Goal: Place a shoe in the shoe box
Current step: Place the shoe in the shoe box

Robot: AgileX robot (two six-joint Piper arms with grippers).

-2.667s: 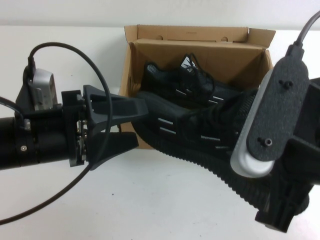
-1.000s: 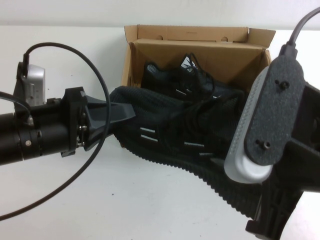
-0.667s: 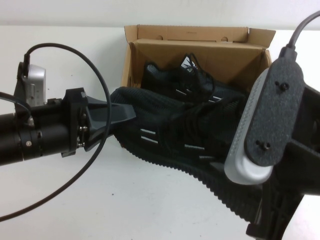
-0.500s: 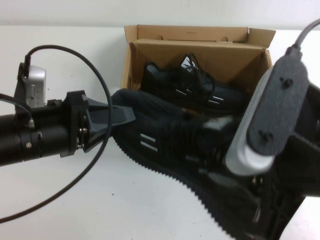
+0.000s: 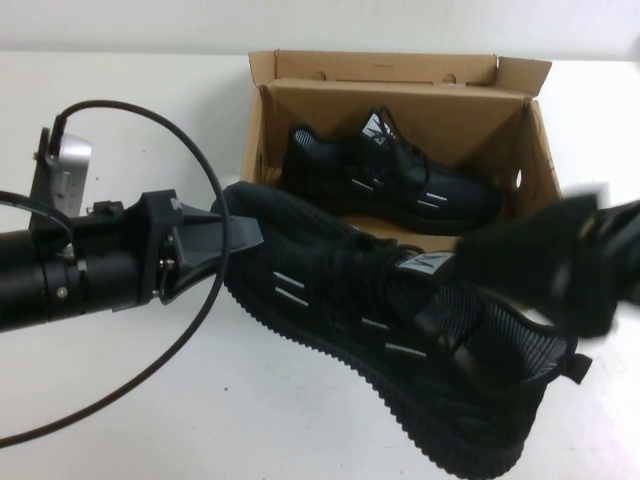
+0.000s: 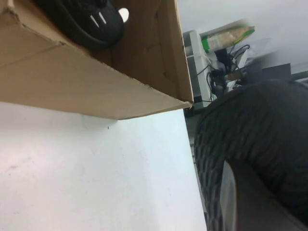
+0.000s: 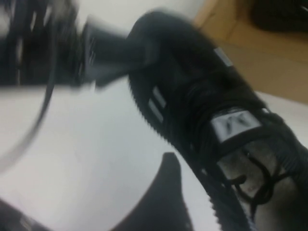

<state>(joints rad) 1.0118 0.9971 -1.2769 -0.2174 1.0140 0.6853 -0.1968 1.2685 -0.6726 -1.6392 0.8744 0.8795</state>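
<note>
Shoe (image 5: 400, 340): black knit sneaker outside the box, held aslant above the white surface (image 5: 200, 400) in front of the box's near wall; toe toward the left arm, heel toward the robot's right.
Shoe box (image 5: 400, 110): brown cardboard, lid flap up at the back, a second matching sneaker (image 5: 390, 180) already lying inside.
Left pincer (image 5: 235, 235): at the shoe's toe, fingers closed on the toe end as far as the high view shows; the left wrist view has the ribbed sole filling its side.
Right pincer (image 5: 545, 265): blurred, over the heel end of the shoe; it is open.
Risk 1: held by the toe alone, the shoe may swing or slip out, since the heel hangs heavy.
Risk 2: the sole may catch the box's near wall and push the box back or tip it.
Risk 3: the sneaker inside leaves little free floor; the second may ride up on it and jut over the rim.
Surface: plain white, matte, with a few small specks.
Room: pale wall behind; left wrist view shows cluttered shelving and cables beyond the box.
</note>
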